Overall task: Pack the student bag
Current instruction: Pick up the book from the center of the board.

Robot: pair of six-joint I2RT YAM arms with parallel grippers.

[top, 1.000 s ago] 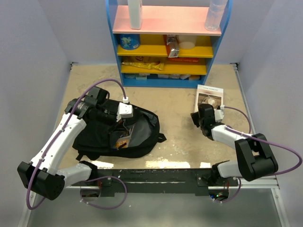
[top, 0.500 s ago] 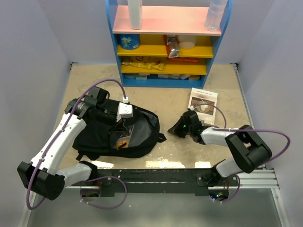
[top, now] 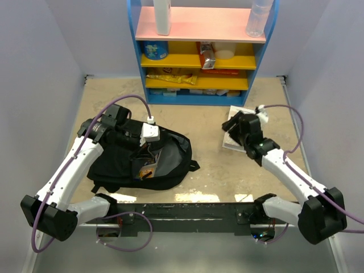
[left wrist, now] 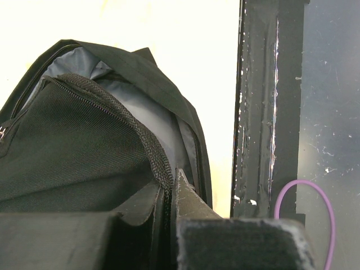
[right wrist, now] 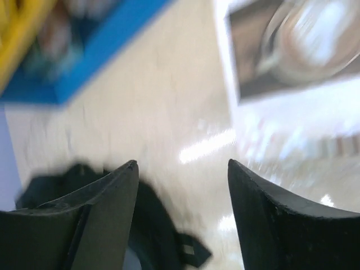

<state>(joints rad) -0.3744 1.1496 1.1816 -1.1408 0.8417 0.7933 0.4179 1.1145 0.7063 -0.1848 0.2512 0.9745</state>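
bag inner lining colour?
Light grey lining inside the black student bag; it shows best in the left wrist view.

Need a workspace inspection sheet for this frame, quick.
surface: beige table, glare patches.
job's things: black bag lies left of centre, main compartment open, items inside; book lies flat at right, outside the bag.
clutter: nothing seen.
end effectors: left end effector shut on the bag's zip edge; right end effector open by the book's edge, holding nothing.
cables: left cable and right cable, purple, arch above the arms, not on the bag.
surroundings: blue shelf at the back, stocked; plain walls.
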